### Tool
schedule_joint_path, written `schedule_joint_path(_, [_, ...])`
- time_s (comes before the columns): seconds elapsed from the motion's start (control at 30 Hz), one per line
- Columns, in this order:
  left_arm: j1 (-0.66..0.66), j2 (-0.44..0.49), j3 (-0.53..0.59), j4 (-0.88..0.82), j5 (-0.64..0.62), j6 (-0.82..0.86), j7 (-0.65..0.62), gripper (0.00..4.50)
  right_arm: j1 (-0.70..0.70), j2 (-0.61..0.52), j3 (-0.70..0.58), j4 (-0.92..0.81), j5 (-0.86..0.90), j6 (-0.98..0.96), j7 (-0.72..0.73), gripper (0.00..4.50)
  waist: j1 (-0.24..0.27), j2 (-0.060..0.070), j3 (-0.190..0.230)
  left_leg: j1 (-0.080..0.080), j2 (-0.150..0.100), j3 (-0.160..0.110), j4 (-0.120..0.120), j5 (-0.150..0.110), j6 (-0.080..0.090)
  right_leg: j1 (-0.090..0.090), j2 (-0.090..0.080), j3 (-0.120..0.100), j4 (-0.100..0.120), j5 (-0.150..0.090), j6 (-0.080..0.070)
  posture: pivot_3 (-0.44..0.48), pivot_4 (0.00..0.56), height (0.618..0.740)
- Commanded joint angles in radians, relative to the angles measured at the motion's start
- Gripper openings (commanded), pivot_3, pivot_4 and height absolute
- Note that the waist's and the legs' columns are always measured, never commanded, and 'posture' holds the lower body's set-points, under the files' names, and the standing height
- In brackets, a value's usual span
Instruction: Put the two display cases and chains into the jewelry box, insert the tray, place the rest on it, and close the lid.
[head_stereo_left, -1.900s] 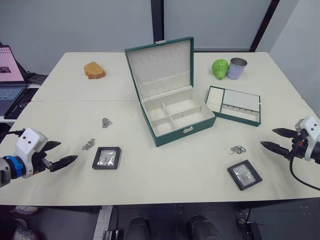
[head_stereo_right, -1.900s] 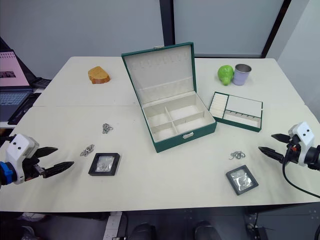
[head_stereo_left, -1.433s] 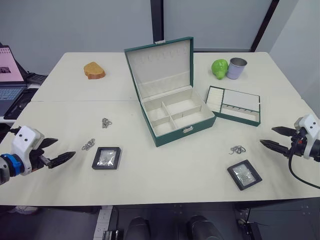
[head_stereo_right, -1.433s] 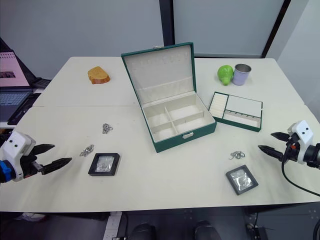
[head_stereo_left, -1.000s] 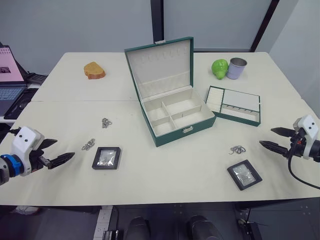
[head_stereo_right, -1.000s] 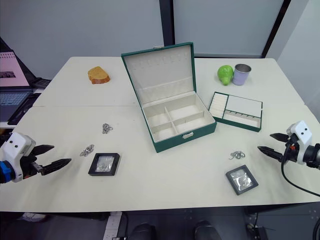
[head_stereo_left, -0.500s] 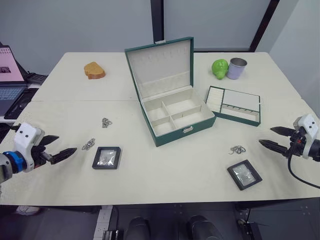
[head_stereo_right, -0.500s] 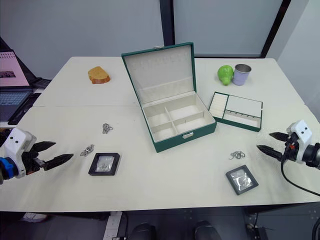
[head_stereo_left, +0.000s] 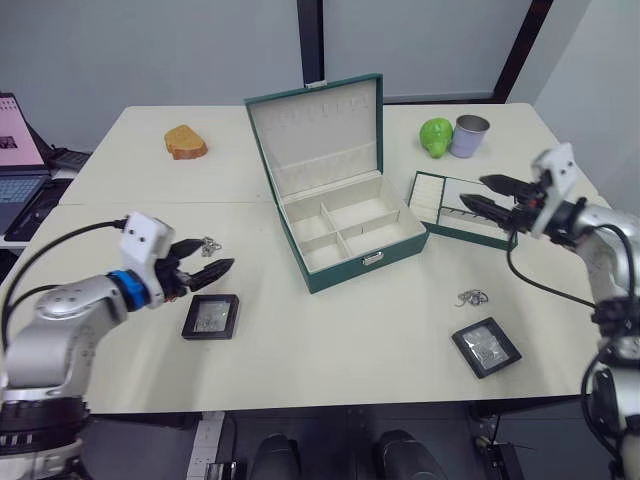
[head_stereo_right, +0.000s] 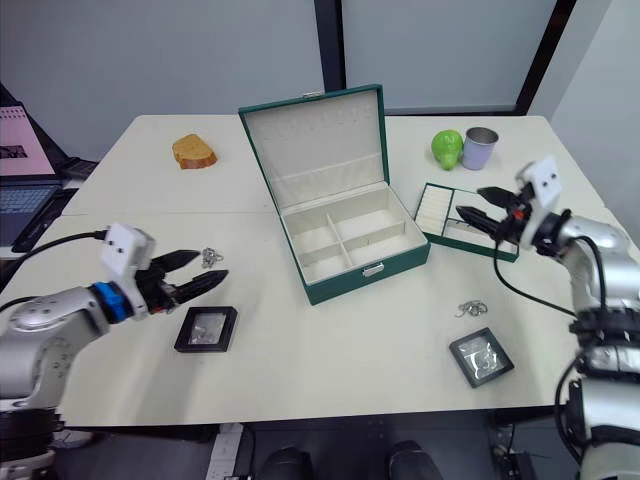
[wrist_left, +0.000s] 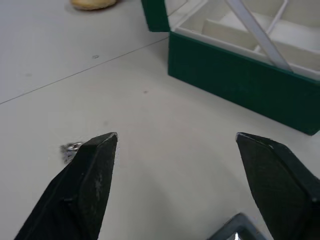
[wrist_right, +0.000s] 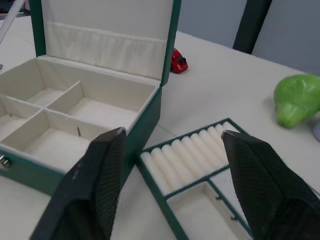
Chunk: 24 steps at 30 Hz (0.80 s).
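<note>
Nothing loaded yet; both my claws move spread and empty over the table.

My left gripper (head_stereo_left: 212, 271) passes fingers apart just above and behind the left display case (head_stereo_left: 211, 316), which lies flat nearer the table's front edge; one chain clump (head_stereo_right: 212, 258) sits right by the fingertips, on their far side. The jewelry box (head_stereo_left: 353, 237) stands open at centre, lid (head_stereo_left: 318, 135) upright, compartments bare, off to that claw's right across bare tabletop. My right gripper (head_stereo_right: 473, 217), fingers released, is over the tray (head_stereo_right: 449, 235), which lies beside the box's right side. The second display case (head_stereo_left: 486, 347) and another chain (head_stereo_left: 471, 298) lie toward the front, well apart from that claw. I judge both arms to be moving in toward the box's two sides. A bread piece (head_stereo_left: 185, 142), green pear (head_stereo_left: 436, 136) and metal cup (head_stereo_left: 467, 135) stand far back, not obstructing.
</note>
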Motion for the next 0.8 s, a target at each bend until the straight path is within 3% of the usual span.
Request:
schedule_joint_path(0.03, [-0.046, -0.041, -0.043, -0.035, 0.035, 0.003, 0.064, 2.45, -0.077, 0.039, 0.049, 0.164, -0.089, -0.113, -0.037, 2.1, 0.0, 0.0, 0.0, 0.0, 0.0, 0.0, 0.0, 0.0, 0.0, -0.001, 0.0, 0.0, 0.0, 0.0, 0.0, 0.0, 0.15, 0.74])
schedule_joint_path(0.3, [-0.11, -0.163, -0.163, -0.039, 0.091, 0.045, 0.155, 0.01, -0.194, 0.133, 0.108, 0.446, -0.193, -0.259, -0.055, 0.31, -0.018, 0.0, 0.0, -0.001, 0.0, 0.001, 0.0, 0.0, 0.0, 0.0, 0.0, -0.001, 0.0, 0.0, 0.0, 0.0, 0.15, 0.74])
schedule_joint_path(0.37, [-0.124, -0.189, -0.184, -0.037, 0.101, 0.055, 0.168, 0.0, -0.202, 0.151, 0.108, 0.459, -0.192, -0.265, -0.025, 0.02, -0.022, 0.0, 0.0, -0.001, 0.0, 0.001, 0.0, 0.0, 0.0, 0.0, 0.0, -0.001, 0.001, 0.0, 0.0, 0.0, 0.15, 0.74])
schedule_joint_path(0.8, [-0.163, -0.216, -0.232, 0.005, 0.151, 0.045, 0.151, 0.0, -0.104, 0.186, 0.146, 0.276, -0.179, -0.171, 0.164, 0.02, -0.023, 0.0, 0.0, -0.001, 0.0, -0.001, -0.001, 0.0, 0.0, 0.001, 0.0, -0.002, 0.001, 0.0, 0.0, 0.0, 0.15, 0.74])
